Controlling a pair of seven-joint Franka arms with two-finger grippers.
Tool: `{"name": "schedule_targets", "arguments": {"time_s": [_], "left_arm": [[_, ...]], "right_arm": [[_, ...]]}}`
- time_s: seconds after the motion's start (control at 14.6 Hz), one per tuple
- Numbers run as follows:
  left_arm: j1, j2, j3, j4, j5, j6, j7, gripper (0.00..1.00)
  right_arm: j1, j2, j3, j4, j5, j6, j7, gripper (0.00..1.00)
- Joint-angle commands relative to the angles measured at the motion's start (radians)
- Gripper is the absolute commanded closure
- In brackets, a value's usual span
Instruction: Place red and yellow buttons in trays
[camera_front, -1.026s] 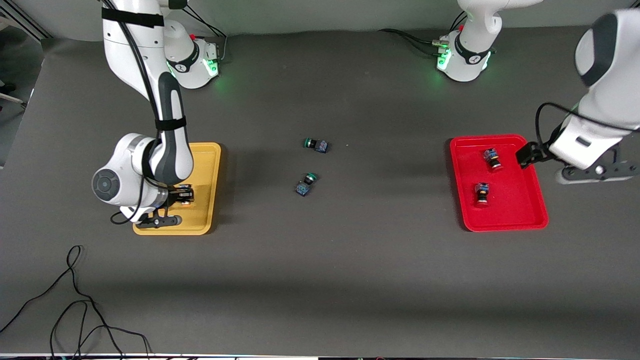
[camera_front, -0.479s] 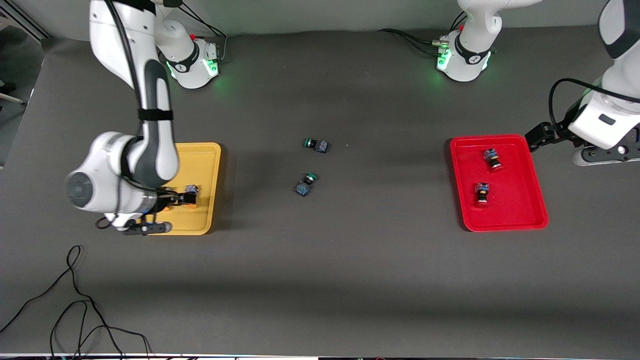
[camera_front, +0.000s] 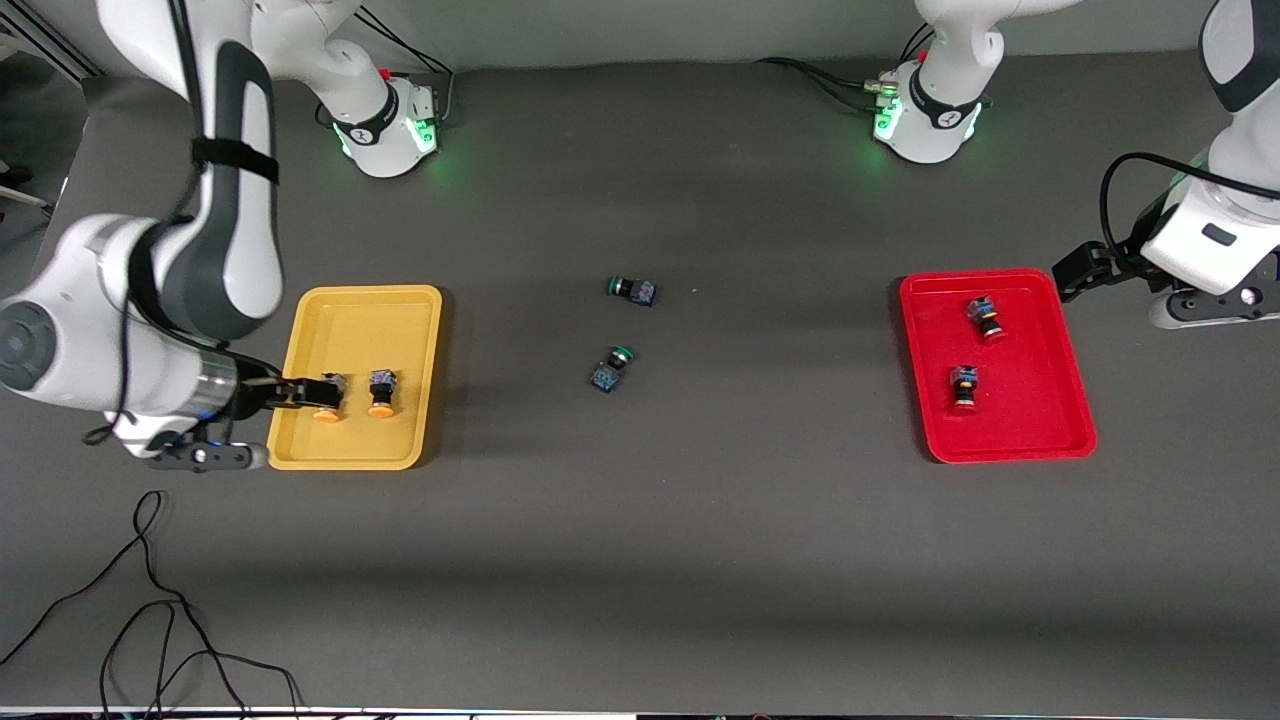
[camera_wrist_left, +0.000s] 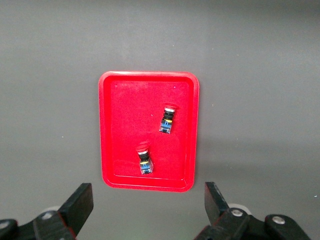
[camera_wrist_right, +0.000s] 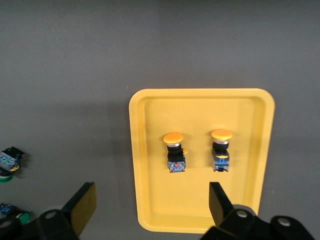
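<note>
Two yellow buttons (camera_wrist_right: 173, 152) lie in the yellow tray (camera_wrist_right: 200, 100) beneath the right gripper (camera_wrist_right: 150, 207), fingers spread empty; the left gripper (camera_wrist_left: 145, 207) waits open.

Two trays: one yellow tray (camera_front: 355, 310) at frame left, one red tray (camera_front: 1020, 430) at frame right. Six push-buttons in all: two yellow-capped buttons (camera_front: 381, 394) in the yellow tray, two red-capped buttons (camera_front: 964, 387) in the red tray, two green-capped buttons (camera_front: 631, 289) near frame centre. Two grippers, the left gripper (camera_wrist_left: 147, 210) and the right gripper (camera_wrist_right: 150, 210).
</note>
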Motion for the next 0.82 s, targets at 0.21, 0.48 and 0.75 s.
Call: {"name": "schedule_targets", "arguments": {"time_s": [0.21,0.48,0.75], "left_arm": [[0.003,-0.020,-0.016,0.015,0.016,-0.024,-0.011,0.01],[0.005,-0.011,-0.015,0.026,0.016,-0.019,0.003,0.01],[0.008,0.005,-0.013,0.027,0.016,0.000,0.003,0.01]], "right_arm": [[-0.137,-0.236,0.209,0.015,-0.245,-0.043,0.137,0.00],[-0.448,-0.351,0.538,0.005,-0.338,-0.045,0.185,0.00],[-0.735,-0.402,0.788,0.005,-0.368,-0.048,0.185,0.00]]}}
